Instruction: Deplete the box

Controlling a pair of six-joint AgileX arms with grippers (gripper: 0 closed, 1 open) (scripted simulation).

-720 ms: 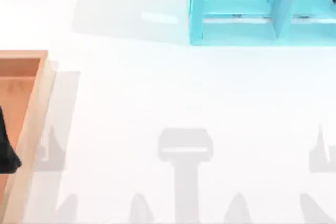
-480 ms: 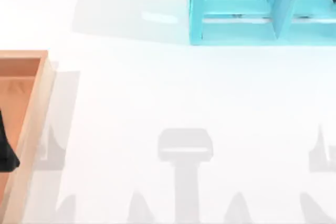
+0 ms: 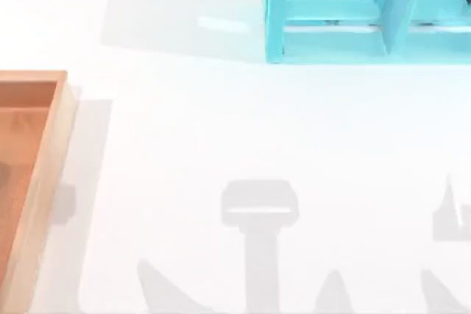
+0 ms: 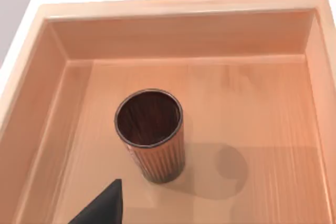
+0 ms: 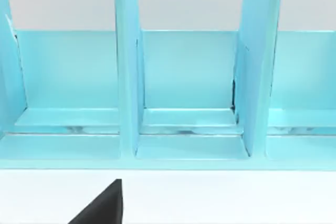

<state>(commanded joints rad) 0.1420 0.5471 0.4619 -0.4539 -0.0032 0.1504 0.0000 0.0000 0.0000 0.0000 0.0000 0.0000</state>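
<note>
1. Since the box (image 3: 44, 182) at the table's left edge holds a ribbed brown cup (image 4: 151, 135) standing upright, we're on the reach-in step.
2. Our left gripper (image 4: 102, 208) hangs above the box, short of the cup; can't tell if its fingers are apart.
3. Next we'd need to straddle the cup.
4. Right gripper (image 5: 100, 205) idles facing the cyan shelf (image 5: 184, 93).

L arm's black two-finger gripper (image 4: 100, 207) hanging above, angled downward, one dark fingertip in its wrist cam, R arm's black gripper (image 5: 100, 205) held level, fingertip likewise
</note>
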